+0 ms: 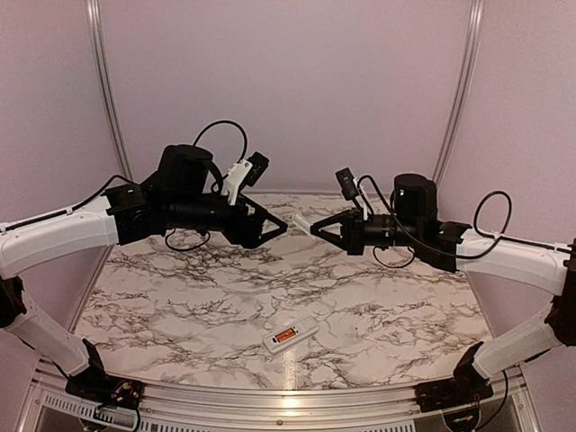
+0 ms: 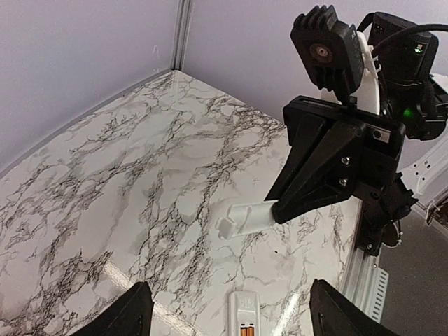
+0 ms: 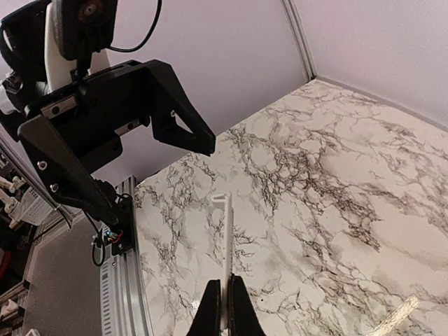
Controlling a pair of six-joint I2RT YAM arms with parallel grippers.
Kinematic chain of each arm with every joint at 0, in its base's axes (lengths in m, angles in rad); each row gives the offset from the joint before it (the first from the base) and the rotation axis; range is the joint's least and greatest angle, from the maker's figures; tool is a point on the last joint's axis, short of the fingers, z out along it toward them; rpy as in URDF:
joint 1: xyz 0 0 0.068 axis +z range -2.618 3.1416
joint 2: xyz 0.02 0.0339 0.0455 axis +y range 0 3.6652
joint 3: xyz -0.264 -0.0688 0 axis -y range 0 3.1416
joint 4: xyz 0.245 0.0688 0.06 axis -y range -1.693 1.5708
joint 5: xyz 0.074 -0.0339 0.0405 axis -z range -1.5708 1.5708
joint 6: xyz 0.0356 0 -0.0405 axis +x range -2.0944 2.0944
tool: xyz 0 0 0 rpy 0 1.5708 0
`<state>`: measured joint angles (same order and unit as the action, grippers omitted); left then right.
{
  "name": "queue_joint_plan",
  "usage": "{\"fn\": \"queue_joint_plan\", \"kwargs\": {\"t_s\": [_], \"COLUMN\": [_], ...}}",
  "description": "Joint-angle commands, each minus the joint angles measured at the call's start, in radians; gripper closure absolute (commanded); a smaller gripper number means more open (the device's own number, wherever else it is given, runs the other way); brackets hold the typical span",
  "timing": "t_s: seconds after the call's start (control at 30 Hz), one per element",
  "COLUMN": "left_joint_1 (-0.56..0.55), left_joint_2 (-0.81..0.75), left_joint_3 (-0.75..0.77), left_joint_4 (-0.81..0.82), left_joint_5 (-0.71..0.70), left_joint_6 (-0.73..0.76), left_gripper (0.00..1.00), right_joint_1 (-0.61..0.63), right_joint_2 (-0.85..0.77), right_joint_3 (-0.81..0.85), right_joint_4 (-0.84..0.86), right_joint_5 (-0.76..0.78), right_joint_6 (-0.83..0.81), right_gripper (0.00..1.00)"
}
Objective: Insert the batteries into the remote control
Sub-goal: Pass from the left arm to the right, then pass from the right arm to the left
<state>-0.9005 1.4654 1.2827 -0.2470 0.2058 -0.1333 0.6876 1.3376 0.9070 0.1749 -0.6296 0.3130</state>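
The remote control [image 1: 306, 326] lies flat on the marble-patterned bench [image 1: 180, 297], near its front edge and about midway between the two arm bases. It sits at a slant, back side up. In its open recess the batteries [image 2: 243, 329] lie side by side, two orange strips against the white plastic. The left wrist view cuts them off at its lower edge, so their far ends cannot be seen. Nothing touches the remote.

Both arms are raised well above the bench and face each other over its middle. The right pincer [image 1: 317, 227] is nearly closed and clamps a white cover [image 2: 245, 217], a thin flat plastic piece with a small lip at its free end. The cover sticks out from the fingertips toward the left arm. In the right wrist view it shows edge-on as a narrow white line rising from between the two black fingers [image 3: 210, 311].

The left pincer [image 1: 270, 234] is spread wide and holds nothing. Its two dark triangular fingers point toward the cover's free end, close to it but apart from it. Seen from above, the remote lies well below and nearer than both pincers.
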Motion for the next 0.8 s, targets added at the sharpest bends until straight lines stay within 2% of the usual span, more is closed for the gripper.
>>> {"fn": "queue_joint_plan", "kwargs": {"t_s": [0.0, 0.13, 0.23, 0.47, 0.77], "left_joint_1": [0.045, 0.053, 0.053, 0.053, 0.052], "left_joint_2": [-0.080, -0.101, -0.094, -0.089, -0.072], "left_joint_3": [-0.035, -0.028, -0.019, -0.041, -0.041], "left_joint_4": [-0.051, -0.087, -0.145, -0.222, -0.361], "left_joint_5": [0.263, 0.396, 0.476, 0.627, 0.660], "left_joint_6": [-0.045, -0.081, -0.092, -0.101, -0.028], "left_gripper": [0.20, 0.22, 0.26, 0.33, 0.38], "right_joint_1": [0.018, 0.089, 0.178, 0.337, 0.499], "right_joint_2": [-0.091, -0.149, -0.173, -0.165, -0.119], "right_joint_3": [-0.007, -0.004, 0.005, 0.035, 0.073], "right_joint_4": [-0.024, -0.109, -0.167, -0.265, -0.336], "right_joint_5": [0.001, 0.042, 0.143, 0.294, 0.490], "right_joint_6": [-0.262, -0.473, -0.598, -0.736, -0.864], "right_gripper": [0.98, 0.96, 1.00, 1.00, 1.00]}}
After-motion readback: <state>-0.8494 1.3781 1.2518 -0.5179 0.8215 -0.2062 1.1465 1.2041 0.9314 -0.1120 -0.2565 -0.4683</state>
